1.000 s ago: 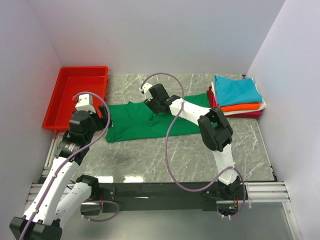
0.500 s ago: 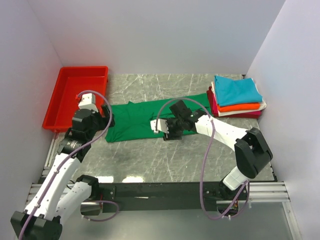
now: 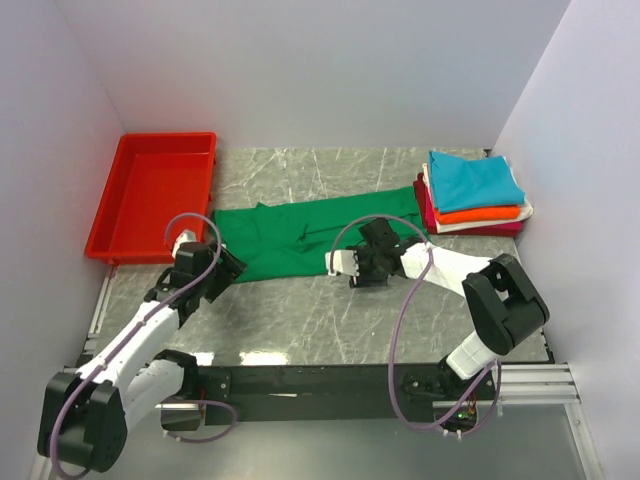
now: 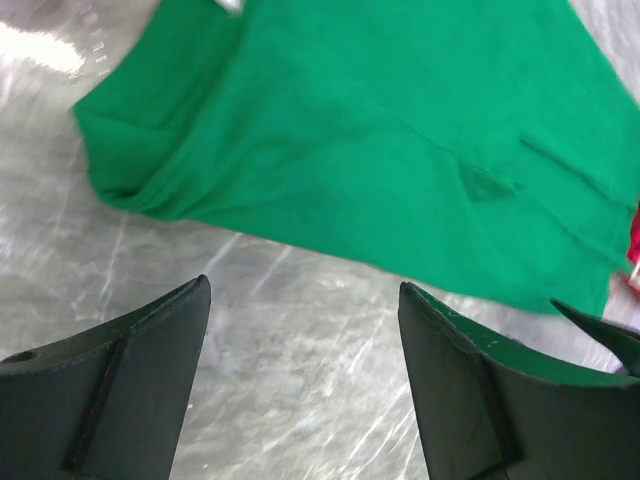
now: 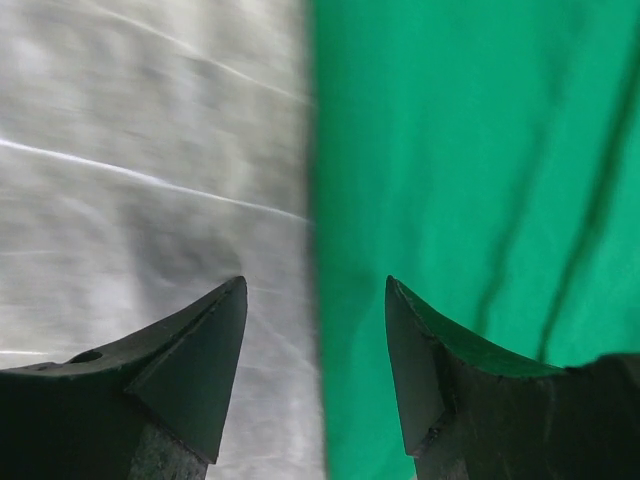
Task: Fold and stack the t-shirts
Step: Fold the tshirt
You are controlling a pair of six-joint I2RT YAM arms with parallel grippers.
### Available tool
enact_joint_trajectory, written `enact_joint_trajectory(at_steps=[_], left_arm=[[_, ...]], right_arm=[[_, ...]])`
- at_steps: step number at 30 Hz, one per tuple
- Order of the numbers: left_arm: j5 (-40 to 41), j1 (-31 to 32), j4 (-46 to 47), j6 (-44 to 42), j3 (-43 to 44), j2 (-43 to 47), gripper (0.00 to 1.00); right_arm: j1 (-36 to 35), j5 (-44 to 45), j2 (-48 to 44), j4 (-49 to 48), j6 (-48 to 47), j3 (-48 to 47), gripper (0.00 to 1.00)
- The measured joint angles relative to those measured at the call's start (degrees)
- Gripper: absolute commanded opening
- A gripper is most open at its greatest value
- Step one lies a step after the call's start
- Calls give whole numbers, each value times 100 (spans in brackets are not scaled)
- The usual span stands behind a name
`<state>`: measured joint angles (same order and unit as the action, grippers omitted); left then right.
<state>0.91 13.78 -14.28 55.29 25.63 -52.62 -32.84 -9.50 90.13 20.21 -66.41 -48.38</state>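
Both arms [image 3: 135, 345] have white links, black joints, looping purple cables [image 3: 391, 340] and black wedge-shaped jaws.

The green t-shirt [image 3: 300, 235] lies spread mid-table, the left gripper [image 3: 230, 271] at its near-left corner, the right gripper [image 3: 361, 271] at its near edge. The folded t-shirts [image 3: 475, 190] sit stacked in the far-right corner, the red tray [image 3: 155, 195] in the far-left.

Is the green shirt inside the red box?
No, the green t-shirt lies spread out on the table, beside the red tray, not in it.
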Motion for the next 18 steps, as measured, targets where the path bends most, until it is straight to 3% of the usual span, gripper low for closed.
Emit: enact_joint_trajectory(at_steps=[11,18], left_arm=[[592,-2,437,1102,-61,-1207,72],[1126,-4,247,1464,-63,-1252,59]], right_arm=[[549,122,-2,-428,74,85,62],[734,70,-2,-452,-83,166,61]])
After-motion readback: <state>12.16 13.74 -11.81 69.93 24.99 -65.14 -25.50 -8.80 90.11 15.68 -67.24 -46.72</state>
